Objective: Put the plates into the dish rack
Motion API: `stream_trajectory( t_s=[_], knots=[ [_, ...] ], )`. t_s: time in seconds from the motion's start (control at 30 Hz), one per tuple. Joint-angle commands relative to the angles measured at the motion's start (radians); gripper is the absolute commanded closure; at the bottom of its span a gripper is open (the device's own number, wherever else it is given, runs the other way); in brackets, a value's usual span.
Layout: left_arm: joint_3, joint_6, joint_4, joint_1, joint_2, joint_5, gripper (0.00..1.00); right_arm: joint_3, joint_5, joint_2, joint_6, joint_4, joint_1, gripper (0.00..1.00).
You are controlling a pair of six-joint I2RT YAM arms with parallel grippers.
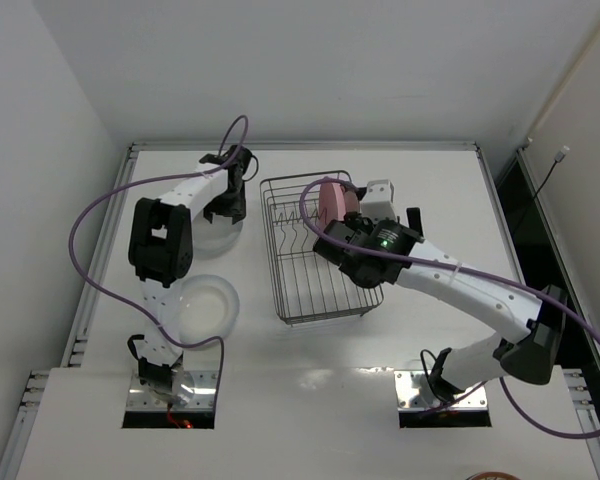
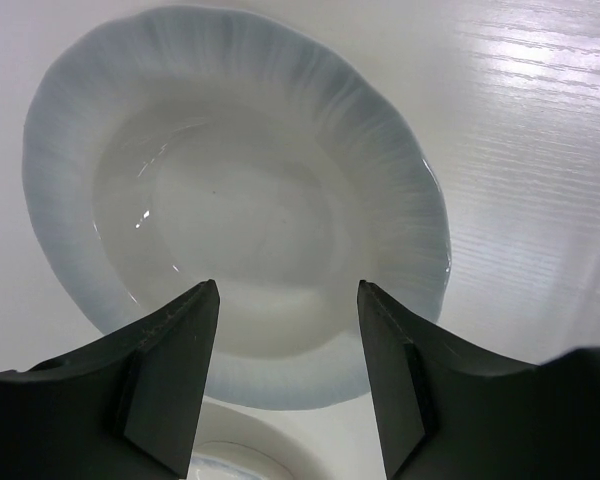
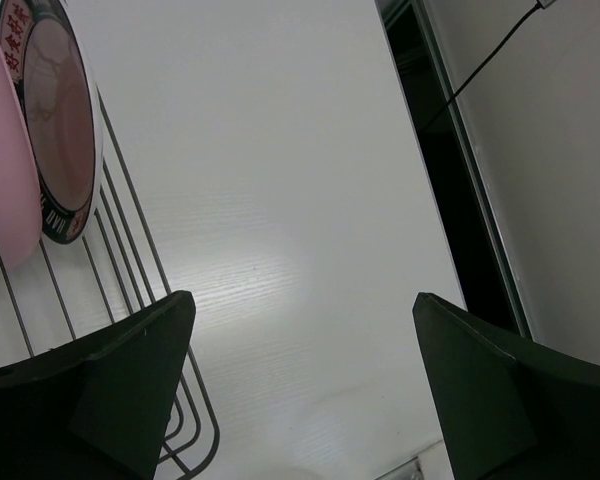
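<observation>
The grey wire dish rack (image 1: 310, 290) lies mid-table. A pink plate (image 1: 330, 205) stands upright at its far end; in the right wrist view the pink plate (image 3: 0, 170) stands next to the plate with the dark patterned rim (image 3: 65, 130) inside the rack's wires (image 3: 130, 240). My right gripper (image 3: 302, 297) is open and empty over the table just right of the rack's far end (image 1: 372, 208). One white plate (image 2: 230, 190) lies flat at the far left (image 1: 212, 238). My left gripper (image 2: 288, 285) hangs open over its near rim (image 1: 230, 208). A second white plate (image 1: 202, 305) lies nearer; its edge shows in the left wrist view (image 2: 230, 455).
The table's raised edge (image 1: 110, 240) runs along the left, close to both white plates. A dark gap (image 3: 450, 170) lies beyond the table's right edge. Purple cables (image 1: 90, 215) loop from both arms.
</observation>
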Motion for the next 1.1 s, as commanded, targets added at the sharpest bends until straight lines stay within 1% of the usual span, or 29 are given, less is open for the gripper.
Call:
stream_trajectory(
  t_s=[0.0,0.03,0.17,0.33,0.37,0.53,0.73,0.9,1.07],
  knots=[
    [0.009,0.012,0.014,0.001,-0.082,0.025,0.45,0.045,0.008,0.011,-0.001,0.013,0.016,0.11],
    [0.009,0.021,0.027,0.001,-0.093,0.077,0.45,0.045,0.008,0.011,-0.001,0.013,0.016,0.11],
    [-0.023,0.050,0.090,0.001,-0.141,0.194,0.45,0.045,0.008,0.020,-0.001,0.013,0.016,0.11],
    [-0.045,0.090,0.114,0.001,-0.161,0.266,0.45,0.045,0.008,0.031,-0.001,0.013,0.016,0.11],
    [-0.045,0.090,0.105,0.001,-0.139,0.300,0.45,0.045,-0.001,0.031,-0.001,0.013,0.016,0.11],
    [-0.016,0.101,0.064,0.001,-0.067,0.334,0.45,0.065,-0.001,0.051,-0.001,0.013,0.016,0.11],
    [-0.007,0.101,0.035,0.001,-0.017,0.318,0.45,0.074,-0.001,0.051,-0.001,0.003,0.016,0.11],
    [0.004,0.090,0.004,0.001,0.016,0.207,0.45,0.074,-0.001,0.051,-0.001,0.003,0.016,0.11],
    [0.013,0.081,-0.007,0.001,0.036,0.176,0.45,0.074,0.008,0.051,-0.001,0.003,0.016,0.11]
  ],
)
